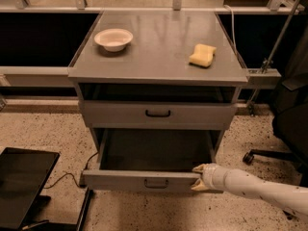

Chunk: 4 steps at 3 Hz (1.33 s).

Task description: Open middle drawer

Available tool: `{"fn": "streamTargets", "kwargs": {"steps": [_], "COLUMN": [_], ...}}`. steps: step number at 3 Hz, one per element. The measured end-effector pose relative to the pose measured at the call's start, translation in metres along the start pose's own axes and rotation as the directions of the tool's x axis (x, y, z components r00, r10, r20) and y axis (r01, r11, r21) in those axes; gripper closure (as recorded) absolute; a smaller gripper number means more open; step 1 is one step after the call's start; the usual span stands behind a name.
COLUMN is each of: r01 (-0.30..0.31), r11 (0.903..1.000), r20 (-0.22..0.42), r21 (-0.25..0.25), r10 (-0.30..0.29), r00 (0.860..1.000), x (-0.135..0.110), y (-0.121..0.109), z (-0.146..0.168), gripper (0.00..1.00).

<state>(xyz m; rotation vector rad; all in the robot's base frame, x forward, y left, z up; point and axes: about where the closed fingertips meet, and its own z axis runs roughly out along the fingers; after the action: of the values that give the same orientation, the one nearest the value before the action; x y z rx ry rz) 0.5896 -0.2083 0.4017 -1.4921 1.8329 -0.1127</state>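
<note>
1. My gripper sat open against the middle drawer, which was pulled out just left of it.
2. Risk: a careless retreat could catch the front's right end and shove it back in.

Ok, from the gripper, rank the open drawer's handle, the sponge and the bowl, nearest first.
The gripper is at the middle drawer's right front corner.
1. The drawer handle, just to its left.
2. The sponge, cabinet top, right.
3. The bowl, cabinet top, left.
</note>
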Motion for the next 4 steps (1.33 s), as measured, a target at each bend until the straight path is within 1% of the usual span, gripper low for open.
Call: {"fn": "streamTargets", "kwargs": {"steps": [1,2,3,4], "r01": [-0.003,-0.004,-0.005,0.064], "r11": [0.9996,0.9994,0.9983,0.9931], "r20": [-0.014,-0.017,-0.031,-0.104], "r21": [0.029,0.035,0.058,0.099], "r10": [0.003,0.004,0.007,-0.054], "r00": [1.0,1.0,1.0,0.993], "x": [-0.001,-0.002,-0.003,-0.004], "y": [0.009,0.01,0.016,0.017], "z": [-0.005,-0.008,-0.012,-0.03], "gripper": [1.0,1.0,1.0,1.0]}}
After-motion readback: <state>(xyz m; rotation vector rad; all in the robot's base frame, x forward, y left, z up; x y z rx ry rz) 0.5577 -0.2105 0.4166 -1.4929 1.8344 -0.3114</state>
